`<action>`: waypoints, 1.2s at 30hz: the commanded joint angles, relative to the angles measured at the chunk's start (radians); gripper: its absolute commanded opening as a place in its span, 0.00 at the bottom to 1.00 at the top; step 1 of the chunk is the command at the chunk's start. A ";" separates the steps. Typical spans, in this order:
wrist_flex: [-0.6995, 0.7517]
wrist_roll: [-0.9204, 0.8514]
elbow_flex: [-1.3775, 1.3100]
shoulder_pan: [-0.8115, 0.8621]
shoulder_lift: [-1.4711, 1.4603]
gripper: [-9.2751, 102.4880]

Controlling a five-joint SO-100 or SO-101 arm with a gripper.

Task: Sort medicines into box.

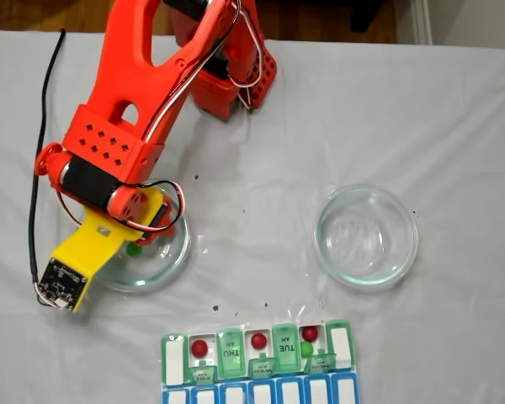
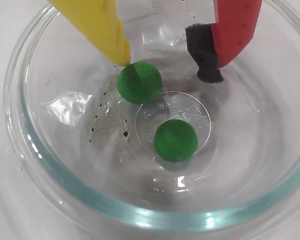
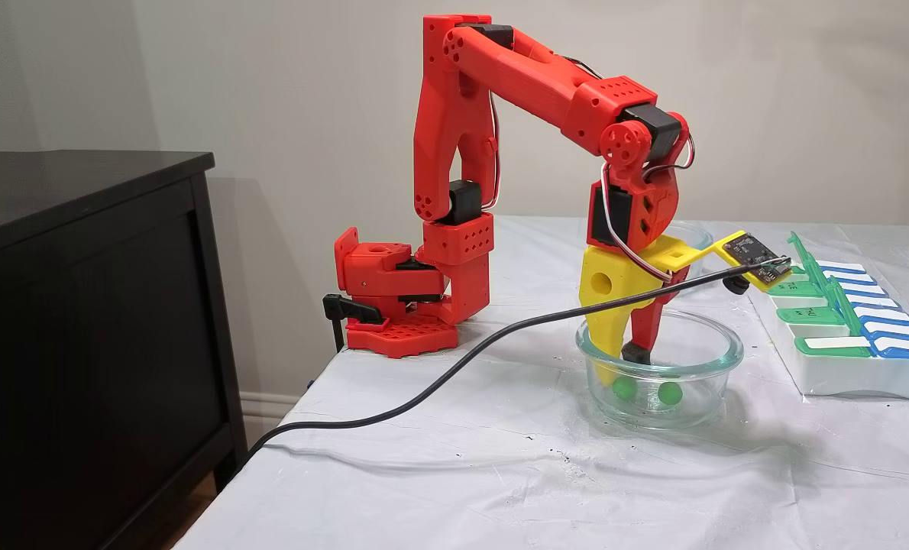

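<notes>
Gripper [image 2: 167,70] hangs spread inside your dish [image 2: 35,165], yellow tip touching one green ball [image 2: 139,82]; close to pinch it, since the other ball [image 2: 176,140] lies apart.

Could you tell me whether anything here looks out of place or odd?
Little stands out. Small dark specks lie scattered inside the dish around the two green balls, and a few dot the cloth nearby. The organizer sits square, nothing spilled.
</notes>
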 commanded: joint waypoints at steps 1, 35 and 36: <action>0.043 -0.031 -0.091 0.020 0.077 0.30; -0.051 -0.265 0.040 0.094 0.192 0.28; -0.054 -0.267 0.040 0.094 0.186 0.28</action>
